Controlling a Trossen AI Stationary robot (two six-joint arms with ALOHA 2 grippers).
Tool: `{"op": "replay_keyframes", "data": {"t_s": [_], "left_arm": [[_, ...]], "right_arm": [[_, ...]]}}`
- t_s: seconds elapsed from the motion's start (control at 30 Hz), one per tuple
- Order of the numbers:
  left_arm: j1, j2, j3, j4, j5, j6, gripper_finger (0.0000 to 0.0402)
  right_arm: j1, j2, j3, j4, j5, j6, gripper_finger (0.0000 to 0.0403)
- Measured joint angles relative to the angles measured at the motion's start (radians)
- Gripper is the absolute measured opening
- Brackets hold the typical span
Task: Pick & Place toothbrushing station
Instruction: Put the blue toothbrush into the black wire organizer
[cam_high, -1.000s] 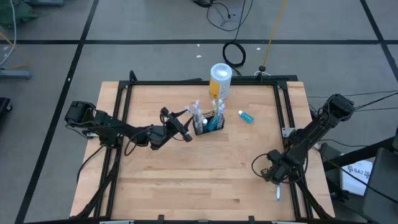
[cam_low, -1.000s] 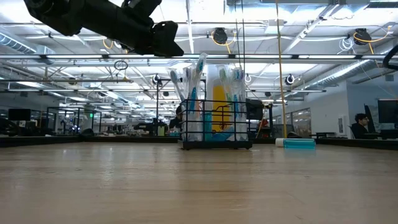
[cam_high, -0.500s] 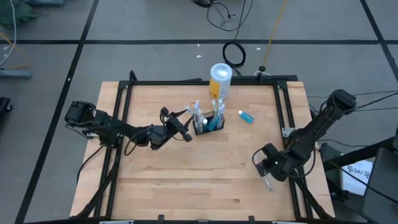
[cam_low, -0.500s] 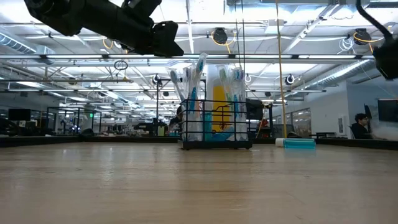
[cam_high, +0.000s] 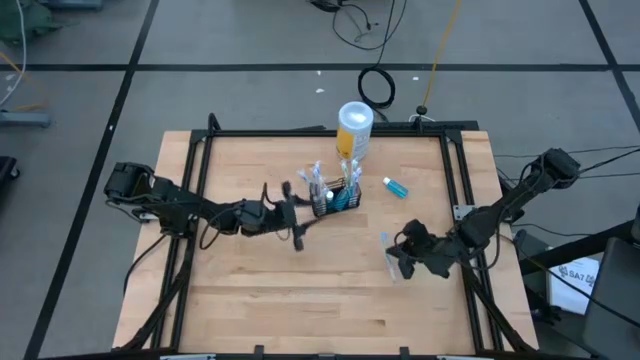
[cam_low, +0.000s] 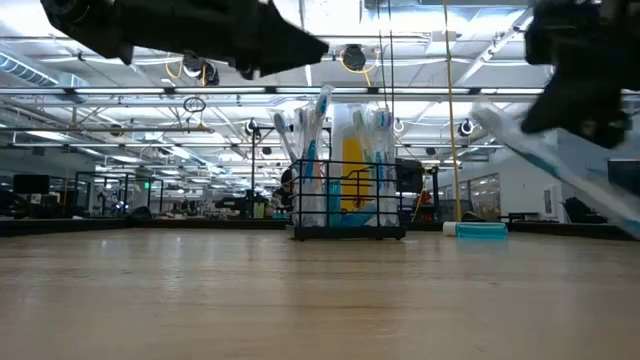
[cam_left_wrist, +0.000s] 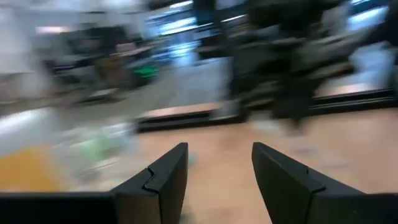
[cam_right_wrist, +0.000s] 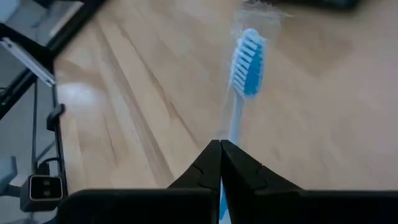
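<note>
The right gripper (cam_right_wrist: 220, 163), pinching a blue-bristled toothbrush (cam_right_wrist: 244, 68) between closed fingers, has swung in from the table's (cam_high: 300, 290) right edge toward its middle-right; its arm now lies higher and reaches inward. The left gripper (cam_left_wrist: 217, 174), fingers spread and holding nothing, has slid slightly nearer the front beside the toothbrushing station (cam_high: 337, 199); that black basket stands back of centre, before the white-and-yellow canister (cam_high: 354, 128).
</note>
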Motion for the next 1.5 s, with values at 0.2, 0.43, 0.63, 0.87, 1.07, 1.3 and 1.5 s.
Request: {"op": "replay_keyframes", "data": {"t_s": [0.2,0.43,0.63,0.87,1.07,1.3,1.5], "left_arm": [[0.048,0.027,0.0,0.0,0.361,-0.177,0.0187],[0.029,0.177,0.042,0.106,0.355,-0.209,0.0211],[0.02,0.291,0.187,0.04,0.333,-0.217,0.0275],[0.022,0.319,0.264,-0.085,0.289,-0.232,0.0322],[0.036,0.318,0.267,0.015,0.448,-0.212,0.0326],[0.037,0.318,0.267,0.051,0.456,-0.194,0.029],[0.04,0.318,0.267,0.013,0.457,-0.22,0.0192]], "right_arm": [[-0.107,0.0,0.0,0.162,-0.004,-0.299,0.0],[-0.195,0.023,0.001,0.283,-0.046,-0.471,0.0],[-0.256,0.068,0.001,0.467,-0.174,-0.604,0.0],[-0.279,0.127,0.001,0.589,-0.244,-0.696,0.0],[-0.313,0.181,0.001,0.693,-0.294,-0.733,0.0],[-0.342,0.25,0.001,0.792,-0.324,-0.763,0.0],[-0.342,0.263,0.001,0.807,-0.325,-0.761,0.0]]}}
